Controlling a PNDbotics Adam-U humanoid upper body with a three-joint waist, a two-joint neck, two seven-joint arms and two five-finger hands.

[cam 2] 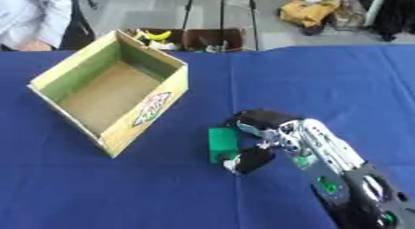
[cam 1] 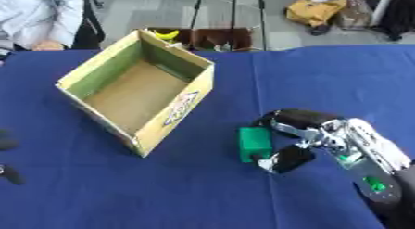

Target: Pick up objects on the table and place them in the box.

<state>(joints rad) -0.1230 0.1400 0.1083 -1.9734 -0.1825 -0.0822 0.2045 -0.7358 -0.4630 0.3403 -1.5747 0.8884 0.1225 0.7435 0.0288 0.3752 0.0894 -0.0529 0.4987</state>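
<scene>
Reaching in from the lower right, my right hand (cam 1: 298, 142) sat on the cloth with its fingers (cam 1: 301, 117) curled over the top and its thumb (cam 1: 285, 159) bent in below, the 2 closing toward a green block (cam 1: 254, 144). The block's right side sat in the gap between them, and the thumb tip looked to be touching its lower right corner. I could not tell whether the fingers themselves met the block, so I would call it a grasp half made, the hand curled about the block. The block rested on the blue table (cam 1: 324, 79), standing a little taller than wide, with its left face clear of the hand.

Out from the hand, my right forearm (cam 2: 340, 170) ran down to the lower right corner, silver and black with small green lights on it.

Left of the block and well apart from it stood the box (cam 1: 139, 89), open at the top, set askew on the cloth with 1 corner pointing toward me. Its inside was green on the walls and brown on the floor, and nothing lay in it. A printed label showed on its near right wall.

At the left edge of the left eye view I saw dark fingertips of my left hand (cam 1: 6, 144), too little to tell how they were held.
</scene>
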